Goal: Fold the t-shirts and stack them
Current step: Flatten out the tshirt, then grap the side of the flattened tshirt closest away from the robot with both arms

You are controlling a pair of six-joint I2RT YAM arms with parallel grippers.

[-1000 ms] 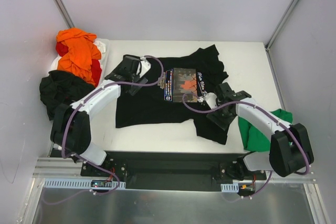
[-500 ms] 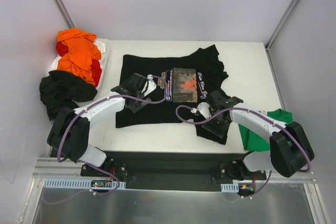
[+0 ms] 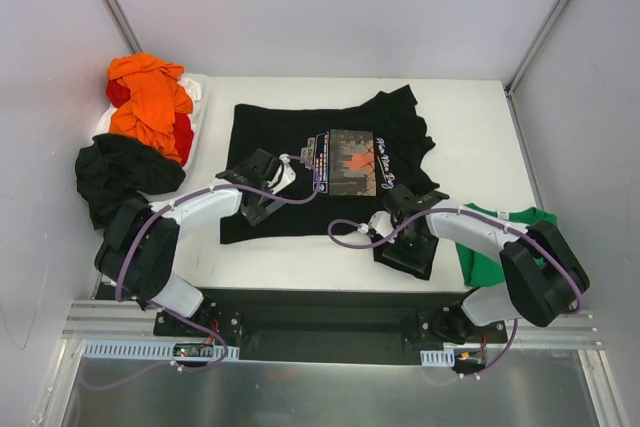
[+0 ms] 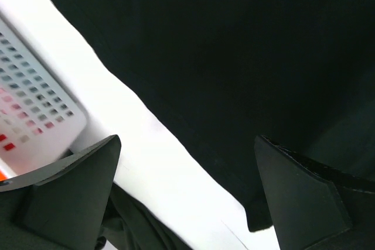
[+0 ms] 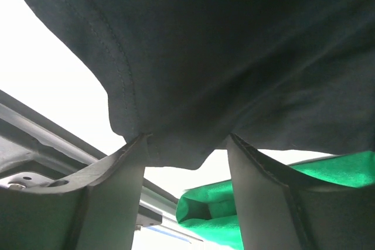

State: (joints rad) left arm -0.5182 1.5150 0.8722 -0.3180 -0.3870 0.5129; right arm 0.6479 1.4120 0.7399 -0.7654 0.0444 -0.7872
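Lying flat: printed shirt [image 3: 300,147], black, spread on the table [image 3: 470,117], chest print face up, collar to the right.
Left gripper [image 3: 258,197]: low over the shirt's near-left hem; jaws spread wide, pinching nothing.
Left wrist view: shirt edge runs diagonally between the fingers [image 4: 76,191]; bare table shows beside it; perforated basket [image 4: 35,103] at the frame's left edge.
Right gripper [image 3: 403,237]: at the shirt's near-right sleeve, close to the table's front edge.
Right wrist view: jaws stand apart; sleeve hem sits in the gap between the fingers [image 5: 111,197], touching the left one; cloth not pinched.
Green shirt [image 3: 490,252]: bunched at the near-right corner, just beside the right gripper and the black sleeve.
Left pile: orange shirt [image 3: 150,97] on top, red shirt [image 3: 183,134] under it.
Crumpled black shirt [image 3: 120,172]: just in front of the pile, on the table at its left edge.
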